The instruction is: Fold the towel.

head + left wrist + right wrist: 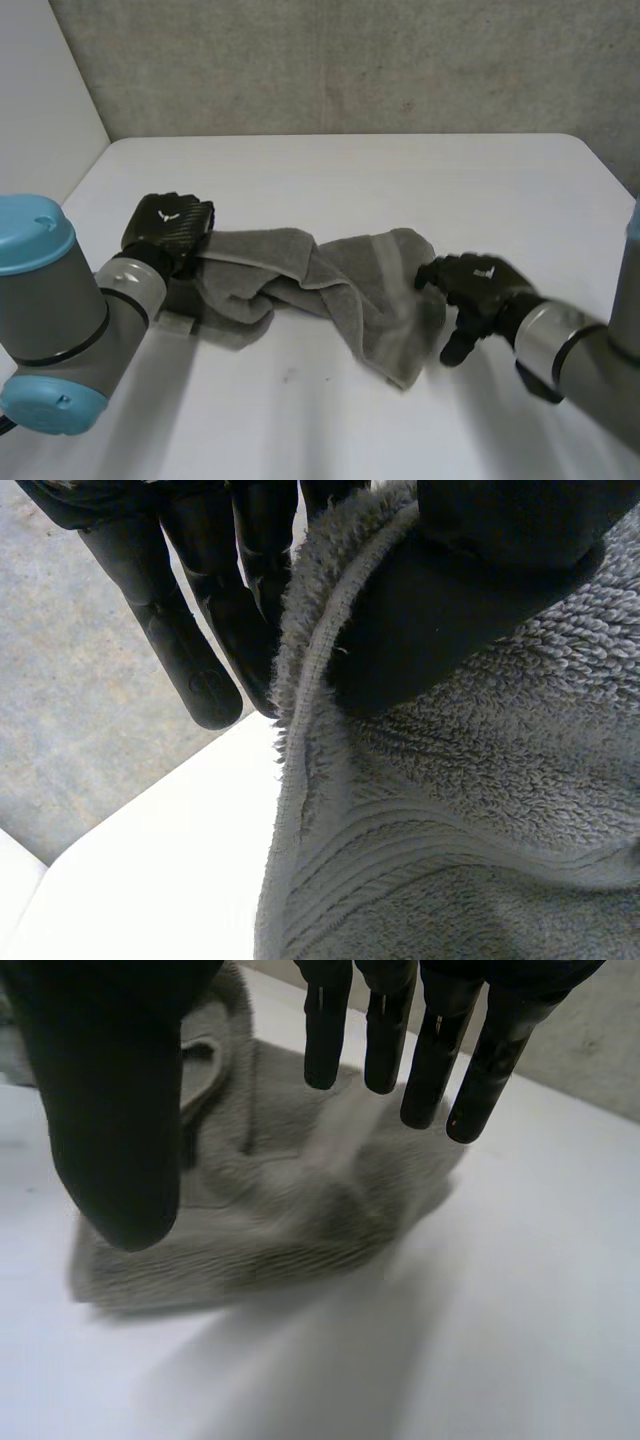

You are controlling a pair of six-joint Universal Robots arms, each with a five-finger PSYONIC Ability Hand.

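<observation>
On the white table [400, 180], head view, a crumpled grey towel [340, 290] is laid across the middle. Left wrist view: its edge is pinched by the left hand [500, 540]. Right wrist view: the right hand [110, 1090] is spread open, seemingly above it.

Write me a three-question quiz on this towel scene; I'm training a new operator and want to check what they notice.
1. True or false: the towel lies flat and fully spread on the table.
2. Which hand pinches the towel's edge? A) the left hand B) the right hand C) both D) neither
3. Fill in: the right hand, at the towel's other end, is ____ (open or shut).

Key
1. False: the towel is bunched and twisted between the two hands.
2. A: the left wrist view shows its thumb and fingers on opposite sides of the hem.
3. Open: its fingers are straight above the towel and hold nothing.
</observation>
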